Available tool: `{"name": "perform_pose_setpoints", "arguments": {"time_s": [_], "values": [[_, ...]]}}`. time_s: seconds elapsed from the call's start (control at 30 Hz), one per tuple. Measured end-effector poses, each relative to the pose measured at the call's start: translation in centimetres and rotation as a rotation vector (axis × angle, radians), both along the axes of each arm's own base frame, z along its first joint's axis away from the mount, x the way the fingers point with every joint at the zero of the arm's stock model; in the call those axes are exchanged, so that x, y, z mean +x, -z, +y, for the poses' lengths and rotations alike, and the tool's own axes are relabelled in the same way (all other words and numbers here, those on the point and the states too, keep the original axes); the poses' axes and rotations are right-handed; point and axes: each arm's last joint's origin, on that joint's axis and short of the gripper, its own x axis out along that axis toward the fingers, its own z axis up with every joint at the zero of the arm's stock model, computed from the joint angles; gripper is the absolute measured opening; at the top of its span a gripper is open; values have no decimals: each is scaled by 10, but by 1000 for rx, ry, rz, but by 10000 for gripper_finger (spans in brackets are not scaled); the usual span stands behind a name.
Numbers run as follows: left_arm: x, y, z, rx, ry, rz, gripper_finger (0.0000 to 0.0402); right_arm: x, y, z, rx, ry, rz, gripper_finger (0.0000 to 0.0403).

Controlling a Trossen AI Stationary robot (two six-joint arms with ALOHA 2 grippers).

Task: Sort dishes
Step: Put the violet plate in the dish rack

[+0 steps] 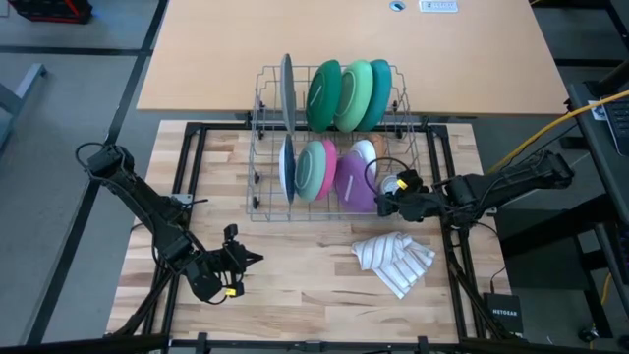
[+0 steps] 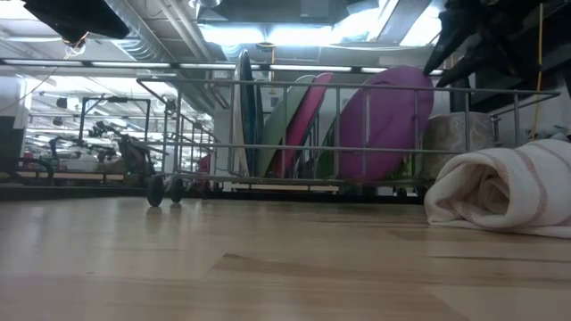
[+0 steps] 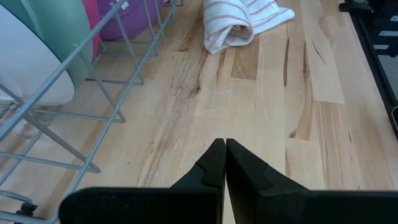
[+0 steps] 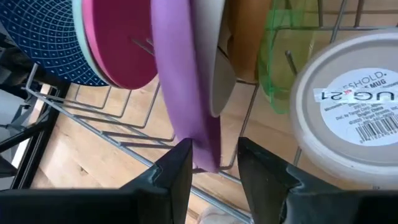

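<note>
A wire dish rack (image 1: 257, 197) holds the dishes on edge. In its far row stand a grey plate (image 1: 287, 90), a dark green (image 1: 322, 95), a light green (image 1: 352, 95) and a teal one (image 1: 380, 90). In its near row stand blue (image 1: 286, 167), light green (image 1: 313, 169), pink (image 1: 330, 157), purple (image 1: 352, 180) and white (image 1: 365, 150) dishes. My right gripper (image 4: 214, 146) is open at the rack's right side, its fingers on either side of the purple plate's (image 4: 180, 68) rim. My left gripper (image 3: 224, 144) is shut and empty over the bare table at the near left (image 1: 252, 259). My right gripper has the purple plate's edge (image 4: 207, 152) between its open fingers. One finger (image 4: 177, 163) lies close against that edge and the other (image 4: 258, 163) stands apart from it. I cannot tell whether either touches. The plate stands on edge in the rack.
A beige mug (image 4: 348, 106) sits bottom-up in the rack's right end, beside a clear green piece (image 4: 277, 56). A striped white cloth (image 1: 393, 260) lies bunched on the table in front of the rack. Bare wood lies between it and my left gripper.
</note>
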Motion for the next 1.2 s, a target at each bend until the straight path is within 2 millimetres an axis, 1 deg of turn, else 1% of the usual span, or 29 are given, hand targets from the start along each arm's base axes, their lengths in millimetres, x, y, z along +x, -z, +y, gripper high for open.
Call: {"name": "perform_pose_setpoints", "arguments": {"time_s": [0.3,0.57,0.63,0.73,0.9,1.07,1.2], "values": [[0,0,0,2,1,0,4,2,-1,1,9,-7,-28,131],[0,0,0,2,1,0,4,6,19,3,47,-35,-65,128],[0,0,0,2,1,1,4,7,21,3,47,-32,-71,118],[0,0,0,2,1,0,4,7,21,3,31,-22,-76,94],[0,0,0,2,1,0,4,12,15,3,-10,-19,-150,55],[0,0,0,2,2,0,4,16,9,3,-61,-22,-219,43],[0,0,0,2,1,0,4,16,8,3,-93,-11,-220,42]]}}
